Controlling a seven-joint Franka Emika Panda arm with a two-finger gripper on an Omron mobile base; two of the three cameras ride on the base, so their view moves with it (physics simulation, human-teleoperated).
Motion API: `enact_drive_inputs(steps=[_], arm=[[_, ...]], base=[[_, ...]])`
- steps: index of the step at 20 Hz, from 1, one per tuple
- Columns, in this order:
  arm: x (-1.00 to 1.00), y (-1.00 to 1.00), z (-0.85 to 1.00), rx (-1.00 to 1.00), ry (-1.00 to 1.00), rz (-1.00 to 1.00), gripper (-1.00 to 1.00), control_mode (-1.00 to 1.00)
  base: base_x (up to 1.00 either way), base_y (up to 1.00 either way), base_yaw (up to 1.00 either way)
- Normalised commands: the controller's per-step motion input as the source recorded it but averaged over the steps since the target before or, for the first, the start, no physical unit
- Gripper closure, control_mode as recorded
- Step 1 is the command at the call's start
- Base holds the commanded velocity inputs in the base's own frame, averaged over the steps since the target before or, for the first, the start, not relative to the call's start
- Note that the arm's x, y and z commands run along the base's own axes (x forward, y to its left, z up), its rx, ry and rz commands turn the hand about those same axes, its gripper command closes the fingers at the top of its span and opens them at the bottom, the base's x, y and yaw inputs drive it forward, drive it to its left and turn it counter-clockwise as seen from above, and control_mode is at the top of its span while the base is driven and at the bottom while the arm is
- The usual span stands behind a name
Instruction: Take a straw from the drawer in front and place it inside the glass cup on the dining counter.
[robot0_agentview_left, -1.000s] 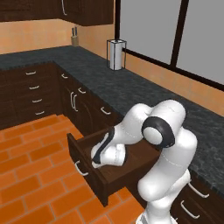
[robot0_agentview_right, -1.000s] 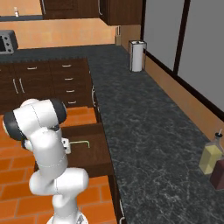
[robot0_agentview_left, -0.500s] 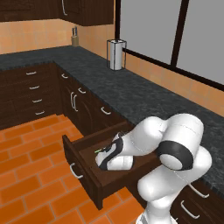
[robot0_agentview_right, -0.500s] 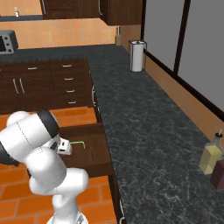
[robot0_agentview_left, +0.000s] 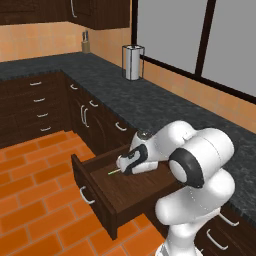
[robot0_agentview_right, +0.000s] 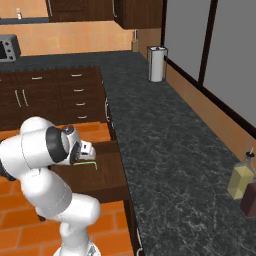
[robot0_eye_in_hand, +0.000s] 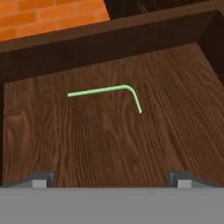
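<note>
The drawer (robot0_agentview_left: 131, 194) stands pulled out, its curved silver handle (robot0_agentview_left: 86, 195) facing the tiled floor. On its wooden bottom (robot0_eye_in_hand: 109, 135) lies the straw (robot0_eye_in_hand: 105, 90), thin and light green, with its bent end pointing toward my hand. The straw (robot0_agentview_left: 114, 172) lies just ahead of my gripper (robot0_agentview_left: 126, 167), and in the right base view the straw (robot0_agentview_right: 88, 163) sits just below my gripper (robot0_agentview_right: 81, 156). My gripper (robot0_eye_in_hand: 112, 179) hangs open above the drawer bottom, apart from the straw, its fingertips (robot0_eye_in_hand: 41, 178) wide and holding nothing. The glass cup and the dining counter are out of view.
A black speckled counter (robot0_agentview_right: 165, 150) runs along the wall above the drawer. A paper towel roll (robot0_agentview_left: 133, 61) stands at its far end, and bottles (robot0_agentview_right: 241, 182) at its near right. Dark cabinets (robot0_agentview_left: 37, 105) line the corner. Orange tiled floor (robot0_agentview_left: 40, 200) lies open to the left.
The arm has risen, bringing the hand higher above the drawer bottom and closer to the straw. The jaws have stayed open and the straw has not moved.
</note>
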Motion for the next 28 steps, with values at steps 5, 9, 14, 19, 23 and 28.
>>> enact_drive_inputs(steps=[5, 9, 14, 19, 23, 28], arm=[[0.52, 0.0, -0.01, -0.17, 0.19, 0.13, -1.0, -1.0], [0.04, 0.0, -0.14, -0.05, 0.21, 0.13, -1.0, -1.0], [0.09, -0.09, -0.33, 0.0, 0.16, 0.09, -1.0, -1.0], [0.5, -0.12, -0.4, -0.01, 0.08, 0.07, -1.0, -1.0], [0.42, -0.02, -0.47, -0.01, 0.09, 0.07, -1.0, -1.0], [0.39, 0.0, -0.44, 0.0, 0.08, 0.08, -1.0, -1.0]], base=[[0.0, 0.0, 0.0], [0.0, 0.0, 0.0], [0.0, 0.0, 0.0], [0.0, 0.0, 0.0], [0.0, 0.0, 0.0], [0.0, 0.0, 0.0]])
